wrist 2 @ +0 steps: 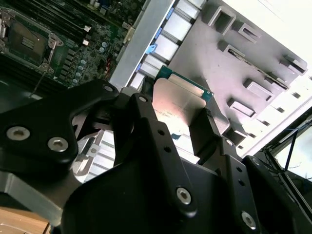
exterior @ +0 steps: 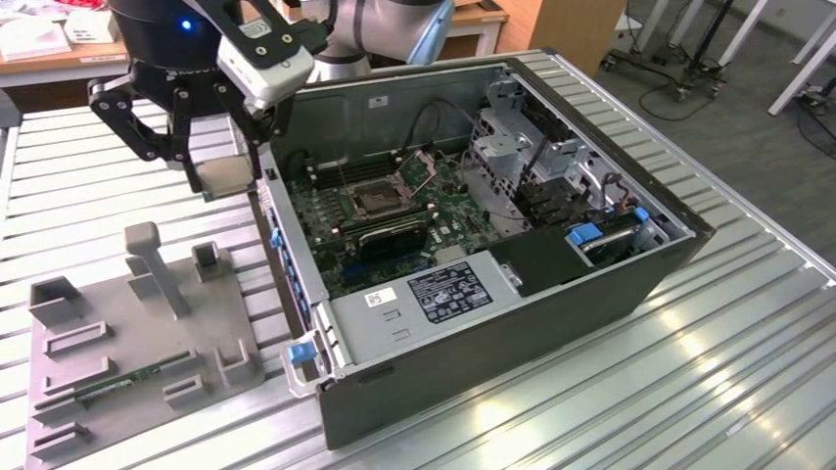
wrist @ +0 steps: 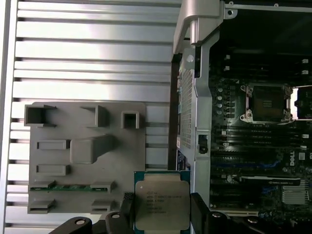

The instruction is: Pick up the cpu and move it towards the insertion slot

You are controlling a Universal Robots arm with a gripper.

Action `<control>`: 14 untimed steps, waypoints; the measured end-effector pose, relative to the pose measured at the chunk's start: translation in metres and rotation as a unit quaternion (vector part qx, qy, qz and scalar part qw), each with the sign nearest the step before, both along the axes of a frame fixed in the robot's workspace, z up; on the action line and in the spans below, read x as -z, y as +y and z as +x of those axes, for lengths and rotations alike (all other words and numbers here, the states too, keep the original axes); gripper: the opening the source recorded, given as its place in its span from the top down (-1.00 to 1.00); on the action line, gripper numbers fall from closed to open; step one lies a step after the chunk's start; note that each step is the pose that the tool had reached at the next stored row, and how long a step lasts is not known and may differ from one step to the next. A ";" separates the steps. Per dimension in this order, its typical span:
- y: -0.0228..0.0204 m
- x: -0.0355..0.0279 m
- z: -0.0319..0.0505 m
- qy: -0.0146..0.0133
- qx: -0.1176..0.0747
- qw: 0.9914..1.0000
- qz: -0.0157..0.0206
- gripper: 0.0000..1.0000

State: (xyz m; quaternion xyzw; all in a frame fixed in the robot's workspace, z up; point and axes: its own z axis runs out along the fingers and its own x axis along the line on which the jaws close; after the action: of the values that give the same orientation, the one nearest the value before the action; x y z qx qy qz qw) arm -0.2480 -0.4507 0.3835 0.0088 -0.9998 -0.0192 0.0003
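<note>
My gripper (exterior: pixel 227 166) is shut on the cpu (exterior: pixel 225 176), a flat square chip with a silver top, and holds it in the air by two opposite edges. It hangs just outside the open computer case, above the slatted table, toward the exterior view's left. In both wrist views the cpu (wrist: pixel 161 200) (wrist 2: pixel 178 100) sits between the black fingers (wrist: pixel 197 207) (wrist 2: pixel 141 114). The insertion slot (exterior: pixel 379 201) (wrist: pixel 267 102) (wrist 2: pixel 27 41) is a square black socket in a silvery frame on the green motherboard inside the case, well apart from the chip.
The case's side wall (exterior: pixel 281 245) (wrist: pixel 197 83) stands between the cpu and the motherboard. A grey fixture plate (exterior: pixel 137 343) (wrist: pixel 58 156) with upright posts lies on the table, with a green memory stick (exterior: pixel 124 380) (wrist: pixel 73 186) resting in it. Cables and drive bays (exterior: pixel 535 166) fill the case's far side.
</note>
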 end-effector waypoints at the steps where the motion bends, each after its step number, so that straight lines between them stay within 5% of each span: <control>1: 0.0000 0.0000 0.0011 0.000 0.000 1.000 0.000 -0.08; 14: 0.0000 0.0000 0.0165 0.000 0.000 1.000 0.000 -0.08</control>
State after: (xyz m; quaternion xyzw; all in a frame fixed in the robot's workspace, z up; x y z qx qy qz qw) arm -0.2315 -0.4507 0.3835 0.0088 -0.9998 -0.0192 0.0003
